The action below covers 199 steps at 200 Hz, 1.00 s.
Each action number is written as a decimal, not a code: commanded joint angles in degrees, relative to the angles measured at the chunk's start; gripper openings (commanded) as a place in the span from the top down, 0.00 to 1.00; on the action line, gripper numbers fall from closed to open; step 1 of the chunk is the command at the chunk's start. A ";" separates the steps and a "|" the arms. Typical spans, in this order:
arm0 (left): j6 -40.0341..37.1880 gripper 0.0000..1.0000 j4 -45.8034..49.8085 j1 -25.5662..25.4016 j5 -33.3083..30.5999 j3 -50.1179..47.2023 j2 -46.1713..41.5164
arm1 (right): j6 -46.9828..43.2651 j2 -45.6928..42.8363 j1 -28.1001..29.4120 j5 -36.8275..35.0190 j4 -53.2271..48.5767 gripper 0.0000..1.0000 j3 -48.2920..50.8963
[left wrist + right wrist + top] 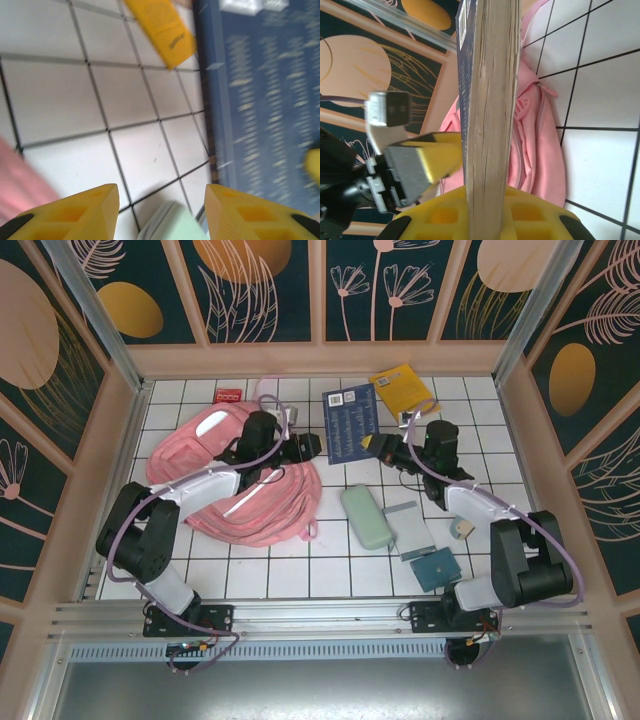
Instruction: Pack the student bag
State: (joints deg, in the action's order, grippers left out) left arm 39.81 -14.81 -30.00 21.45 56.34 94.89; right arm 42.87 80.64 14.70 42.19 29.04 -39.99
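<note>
– Tiled counter [270, 570], patterned walls all round. Bag [235, 485] lies slumped left of centre, under the left arm. Why is the book up?
– Right gripper [372, 444] is clamped on the book [492, 100], held on edge. Probably so it slips into the bag. Left gripper [162, 206] is half open and empty, just beside the book, maybe ready to steady it.
– Any writing?
– Rows of pale print on the blue cover, white label at the top. Too blurred to read.
</note>
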 commanded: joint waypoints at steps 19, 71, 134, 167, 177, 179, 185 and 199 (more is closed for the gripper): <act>-1.90 0.51 7.06 -0.46 -6.68 -2.03 -5.31 | 0.50 -6.89 2.16 -5.74 5.05 1.00 3.54; -12.36 0.54 27.67 -3.80 -17.85 -4.65 -14.64 | 0.37 -11.08 2.71 -8.09 4.01 1.00 6.05; -15.11 0.55 37.81 -13.84 -25.90 -7.61 -17.96 | 0.26 -11.30 2.72 -7.83 3.85 1.00 6.48; -15.76 0.57 40.61 -17.50 -30.39 -7.67 -15.10 | -0.07 -11.98 2.75 -7.83 3.19 1.00 6.80; -15.90 0.57 41.01 -17.88 -31.37 -7.52 -14.21 | -0.16 -12.32 2.71 -8.04 2.81 1.00 6.77; -15.91 0.57 41.11 -17.96 -31.62 -7.48 -14.03 | -0.27 -12.34 2.77 -8.08 2.72 1.00 6.77; -16.06 0.58 41.23 -18.05 -32.10 -7.49 -13.56 | -0.36 -12.56 2.72 -8.14 2.47 1.00 6.69; -16.42 0.58 41.15 -18.34 -32.39 -7.39 -12.75 | -0.60 -12.89 2.76 -8.33 2.02 1.00 6.68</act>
State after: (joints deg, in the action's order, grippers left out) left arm 25.54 23.66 -47.81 -7.20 49.12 80.68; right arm 43.38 70.46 17.06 34.28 29.10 -33.56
